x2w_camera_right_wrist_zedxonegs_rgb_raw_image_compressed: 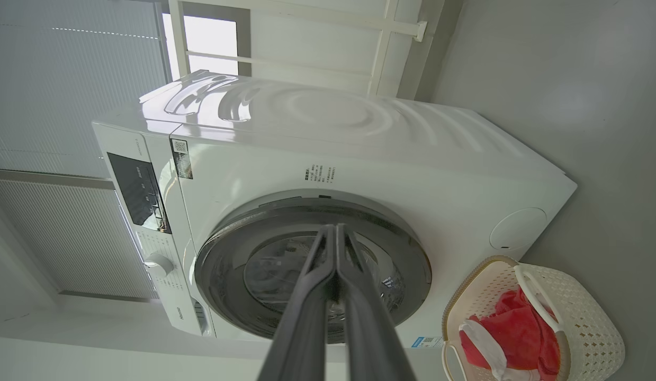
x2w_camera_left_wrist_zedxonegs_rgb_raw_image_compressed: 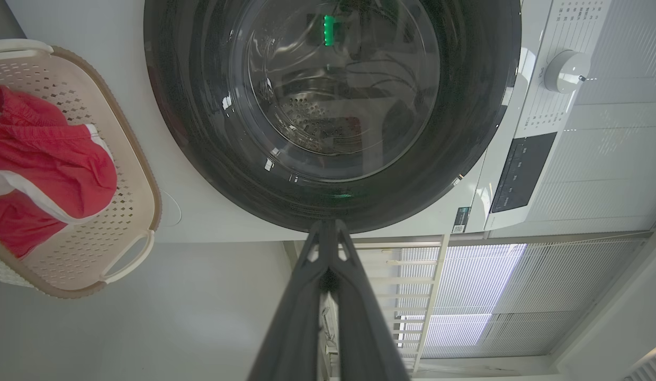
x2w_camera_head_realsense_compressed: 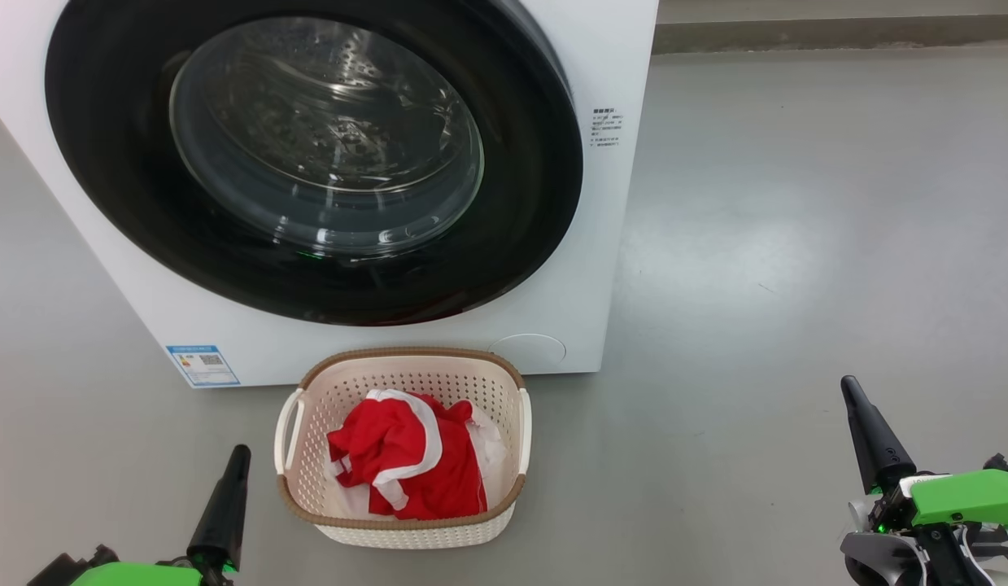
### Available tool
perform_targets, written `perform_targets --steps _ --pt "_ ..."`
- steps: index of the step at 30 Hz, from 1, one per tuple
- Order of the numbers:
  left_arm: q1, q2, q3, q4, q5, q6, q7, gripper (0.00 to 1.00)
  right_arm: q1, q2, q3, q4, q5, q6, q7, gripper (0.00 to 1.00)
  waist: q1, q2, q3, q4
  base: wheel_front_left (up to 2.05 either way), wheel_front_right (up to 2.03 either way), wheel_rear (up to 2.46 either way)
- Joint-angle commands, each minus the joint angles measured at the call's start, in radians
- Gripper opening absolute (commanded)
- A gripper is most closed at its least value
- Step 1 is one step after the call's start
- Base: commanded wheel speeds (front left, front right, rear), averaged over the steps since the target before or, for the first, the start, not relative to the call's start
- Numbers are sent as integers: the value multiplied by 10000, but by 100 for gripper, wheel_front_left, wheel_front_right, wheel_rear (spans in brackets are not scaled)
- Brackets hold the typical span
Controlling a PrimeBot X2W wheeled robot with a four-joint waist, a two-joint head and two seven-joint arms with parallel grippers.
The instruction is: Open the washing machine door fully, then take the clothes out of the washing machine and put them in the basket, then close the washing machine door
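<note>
From my seat the washing machine door sits flush against the front of the washing machine, its wide glossy black rim ringing a clear bulging glass bowl. The steel perforated drum shows through the glass. The door faces me squarely, tipped a little to my left.

The basket stands on the floor just in front of the washer, below the door. It is cream-white and perforated, with a brown woven-look rim. Its handles sit at left and right, so its long axis runs roughly along the machine's front. The clothes lie heaped inside it, bright red with a curving white stripe, bunched toward the middle (a white panel peeks out on the right).

The left gripper hangs low at my left beside the basket, fingers pressed together and holding nothing. The right gripper is well off to the right, likewise closed and empty. Both point toward the washer.

The floor is smooth, plain grey. The wrist views show pale blinds behind the machine and its control knob.
</note>
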Motion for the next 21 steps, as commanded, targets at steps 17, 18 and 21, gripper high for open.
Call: perform_targets --steps 17,18,21 --pt "-403 112 327 -189 -83 -69 57 0 -417 -69 179 -262 7 -6 74 0 0 -1 -1 0 0 0 0" --pt "-403 112 327 -189 -83 -69 57 0 -417 -67 177 -262 6 -6 76 0 0 -1 -1 0 0 0 0" --pt "-403 112 327 -189 -83 -69 57 0 -418 -63 171 -262 1 -6 80 0 0 -1 -1 0 0 0 0"
